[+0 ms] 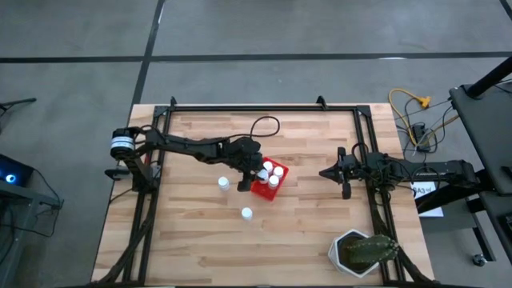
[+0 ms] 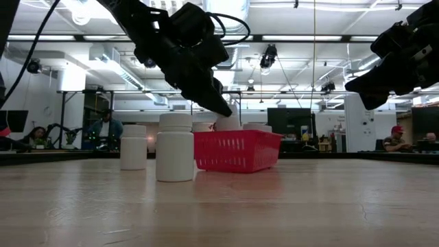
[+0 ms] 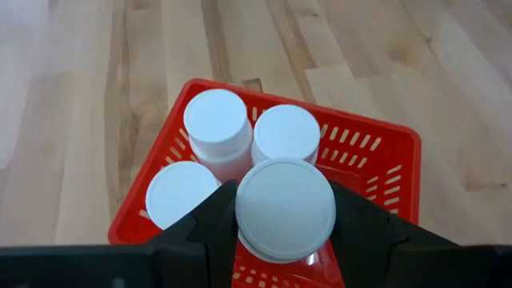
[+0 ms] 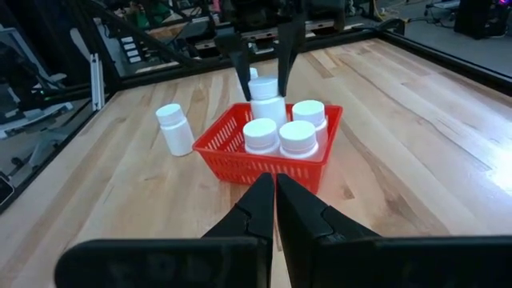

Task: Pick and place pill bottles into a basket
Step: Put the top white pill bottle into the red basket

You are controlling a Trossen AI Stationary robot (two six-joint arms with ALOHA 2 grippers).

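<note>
**Left wrist view: a fourth bottle hangs over the basket**

Left wrist view looks down past the left pincer (image 3: 284, 232), whose fingers pinch a pill bottle (image 3: 285, 210) by its sides, just under the cap, over the red basket (image 3: 376, 152). Three bottles (image 3: 218, 128) already stand inside. I reckon these are light, stiff plastic with smooth walls, so a grip across the body suits them better than one on the rounded cap.

From above you also see two bottles (image 1: 223, 184) left on the wooden surface (image 1: 200, 240), beside the basket. The right wrist view shows the right pincer (image 4: 274, 210) pressed together and empty, well apart from the basket.
</note>
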